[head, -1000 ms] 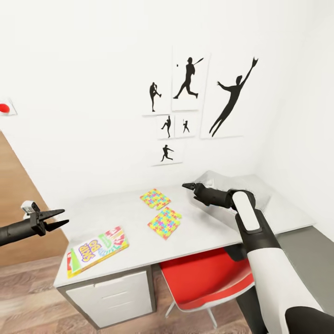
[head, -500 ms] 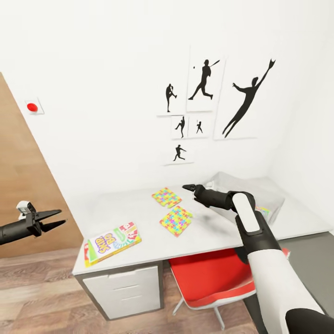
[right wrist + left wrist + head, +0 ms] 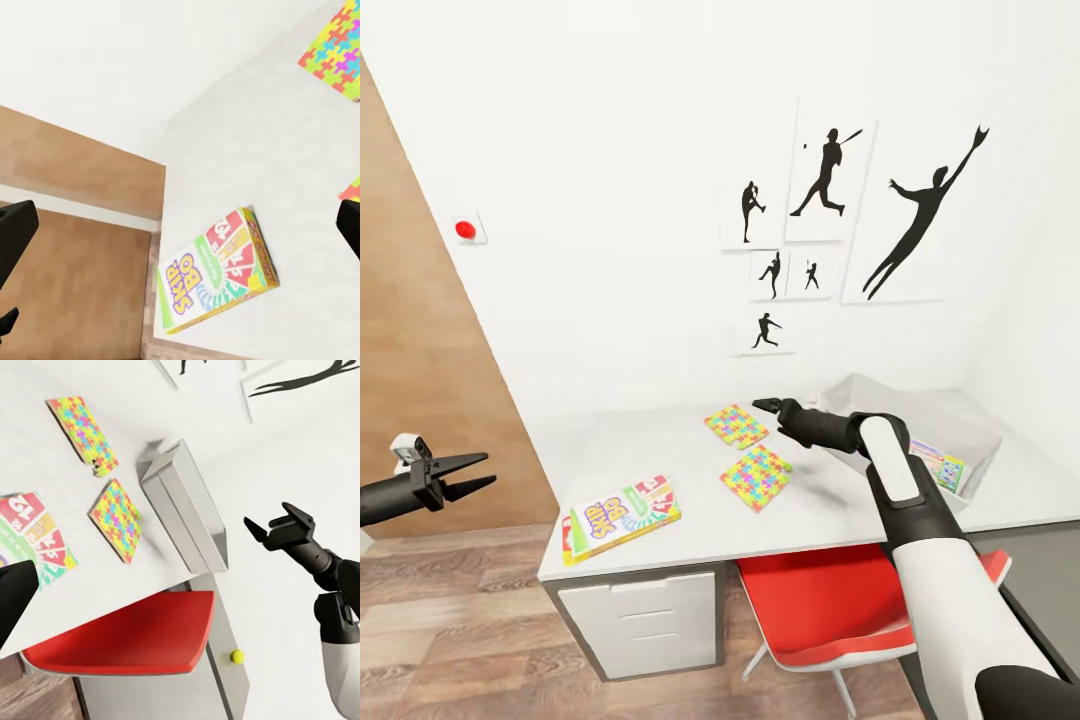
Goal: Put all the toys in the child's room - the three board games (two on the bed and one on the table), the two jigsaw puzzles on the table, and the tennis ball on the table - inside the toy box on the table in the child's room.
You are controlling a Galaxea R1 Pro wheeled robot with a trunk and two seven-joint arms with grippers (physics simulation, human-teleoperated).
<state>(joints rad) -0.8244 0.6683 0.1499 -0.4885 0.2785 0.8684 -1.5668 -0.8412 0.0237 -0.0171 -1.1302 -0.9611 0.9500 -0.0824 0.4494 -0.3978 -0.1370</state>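
Child's room, white wall with baseball silhouettes, grey table [image 3: 840, 505]. Right gripper [image 3: 764, 405]: open, empty, above table beside toy box [image 3: 970, 445]. Left gripper [image 3: 472, 474]: open, empty, well left of table. Two jigsaw puzzles [image 3: 737, 425] [image 3: 757, 477] mid-table; board game [image 3: 622, 505] near left front edge. Tennis ball [image 3: 237, 656] on grey surface by red chair [image 3: 840, 610].

desk [image 3: 660, 450]: smooth matt grey top, looks like laminate
floor [image 3: 450, 640]: wood planks, visible grain
chair [image 3: 830, 600]: shiny red plastic seat
board game [image 3: 622, 505]: glossy printed cardboard box
toy box [image 3: 960, 425]: plain matt grey, plastic-ish
grippers: matt black
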